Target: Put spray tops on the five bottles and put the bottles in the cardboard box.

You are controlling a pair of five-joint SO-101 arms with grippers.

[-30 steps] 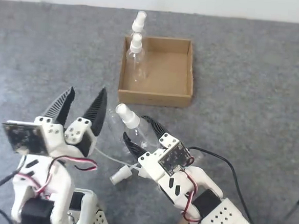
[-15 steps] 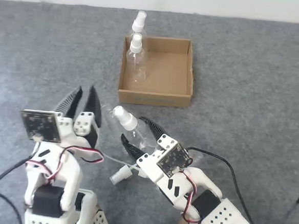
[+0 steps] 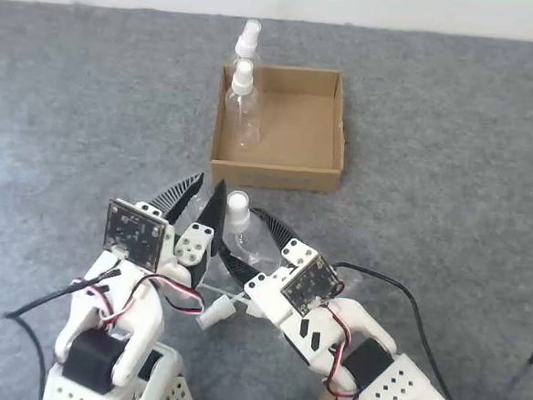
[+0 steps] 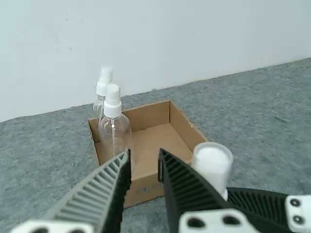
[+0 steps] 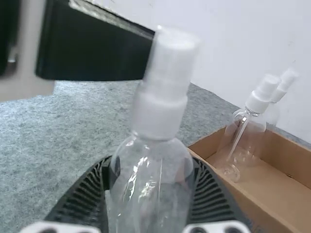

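right gripper (image 3: 245, 238) clamped on capped bottle (image 5: 149, 165) near cardboard box (image 3: 321, 178); left gripper (image 4: 144, 158) likewise near, narrowly parted, empty.

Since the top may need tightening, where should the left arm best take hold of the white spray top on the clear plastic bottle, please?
Probably its wider lower collar, from the side of the left gripper: the white spray top stands roughly upright above the right gripper, which clasps the clear plastic bottle lower down.

I watch my left gripper (image 3: 205, 188) swing in from the left. Its jaws narrow from a wide spread to a slim gap, and it ends just beside the white spray top (image 3: 238, 207) of the clear plastic bottle (image 3: 252, 247), which tips from a lean to upright.
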